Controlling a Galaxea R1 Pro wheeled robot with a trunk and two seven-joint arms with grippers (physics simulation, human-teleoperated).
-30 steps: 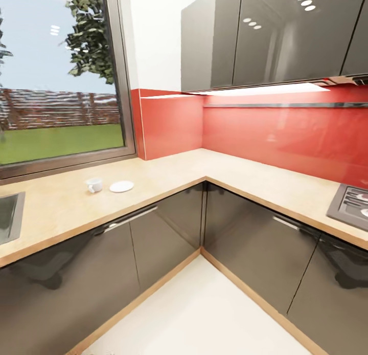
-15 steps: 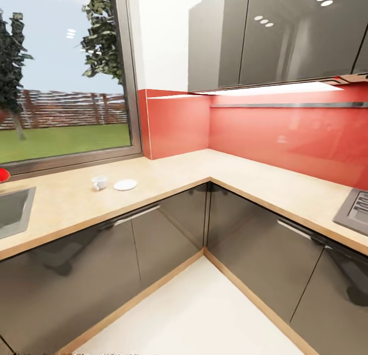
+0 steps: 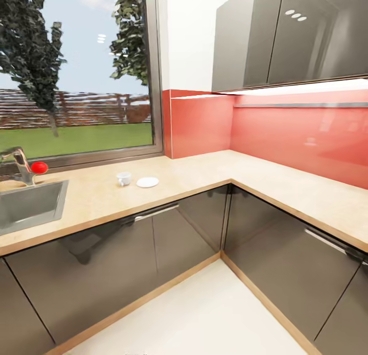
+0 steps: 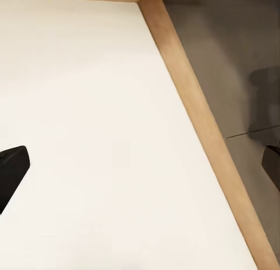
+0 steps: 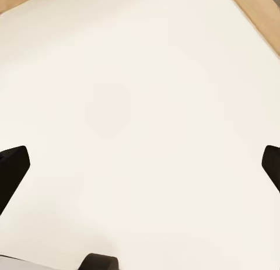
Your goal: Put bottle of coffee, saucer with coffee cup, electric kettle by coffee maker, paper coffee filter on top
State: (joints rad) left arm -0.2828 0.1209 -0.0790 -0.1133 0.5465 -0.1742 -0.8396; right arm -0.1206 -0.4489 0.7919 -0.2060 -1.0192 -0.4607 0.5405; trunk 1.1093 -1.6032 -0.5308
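A: Camera panned left since a second ago; hob gone from the right edge, steel inset sink (image 3: 30, 204) with chrome tap (image 3: 19, 163) and red knob (image 3: 39, 167) now in at the left. Cup and plate unmoved on the worktop, just shifted in frame.

B: Noted. Task items?

A: Tiny white ceramic coffee cup (image 3: 123, 178) upright on the long light beige wood-grain kitchen countertop (image 3: 204, 172), under the window (image 3: 76, 73). Small round flat white saucer (image 3: 147, 182) just beside it, on the side away from the sink. Close, not touching. Cup not on saucer.

B: Surroundings?

A: L-shaped counter over glossy grey cabinet fronts (image 3: 117, 263), red splashback (image 3: 286, 137), dark upper cabinets (image 3: 286, 38), white floor (image 3: 204, 314).

B: Pincers?

A: Left gripper (image 4: 140, 168) spread wide, dark fingertips (image 4: 11, 171) at opposite frame edges, nothing between. Pointing down at white floor next to a wooden plinth strip (image 4: 198, 118) and grey cabinet front.

B: Right?

A: Right gripper (image 5: 140, 165) also spread wide, holding nothing, fingertips (image 5: 11, 168) far apart over bare white floor, wood plinth at the frame corners.
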